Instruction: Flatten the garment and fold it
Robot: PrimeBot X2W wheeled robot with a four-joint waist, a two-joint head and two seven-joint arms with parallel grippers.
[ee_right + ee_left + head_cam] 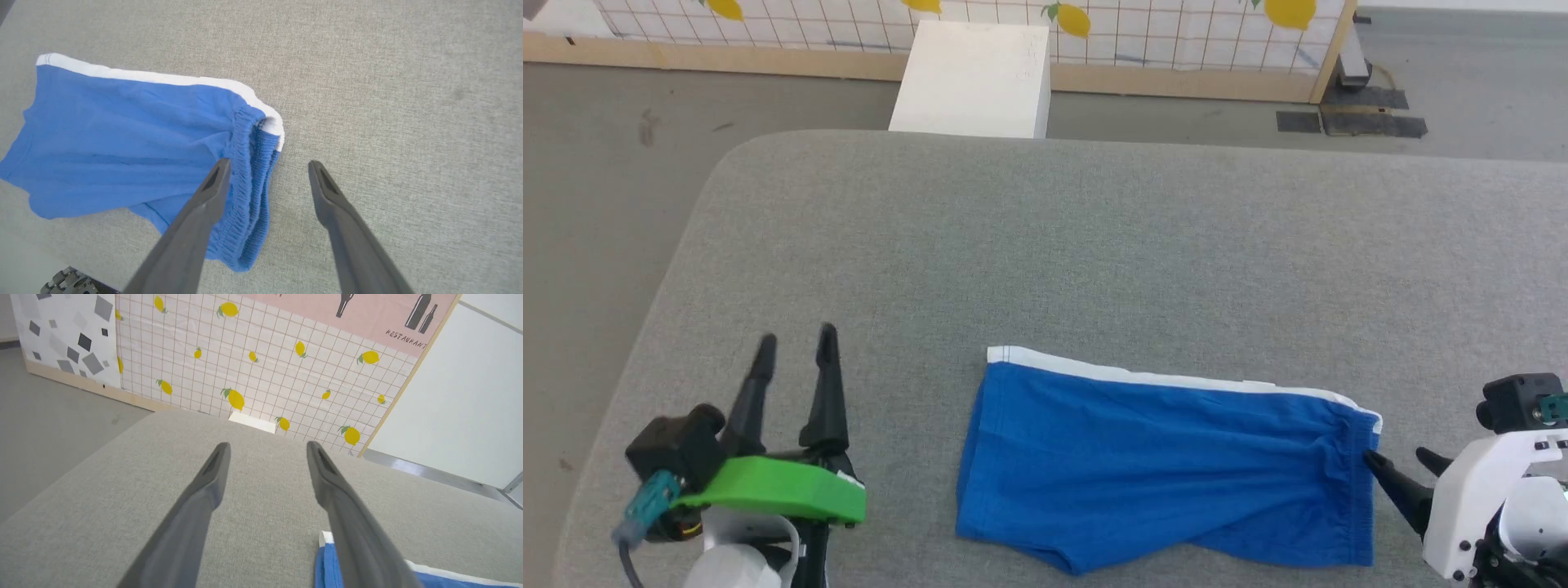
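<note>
Nearest the robot, the left tool hovers left of the shorts, well apart from them. Its two fingers are spread wide and point away from the robot, with nothing between them. The right tool sits just right of the shorts, pointing left at their waistband. It too is spread wide and grips nothing. In the right wrist view one finger lies over the gathered waistband and the other over bare cloth beside it; whether the first finger touches the fabric cannot be told. The shorts lie flat on the near part of the grey tabletop, long side running left to right, with the leg hem at the left end and the waistband at the right end. A white stripe runs along their far edge, and the blue fabric shows a few shallow creases near the waistband. Beyond the shorts the tabletop stretches to a rounded far-left corner. Past that edge, farther from the shorts, a white box stands on the grey floor. Behind the box is a wall panel with a grid pattern and yellow lemons.
</note>
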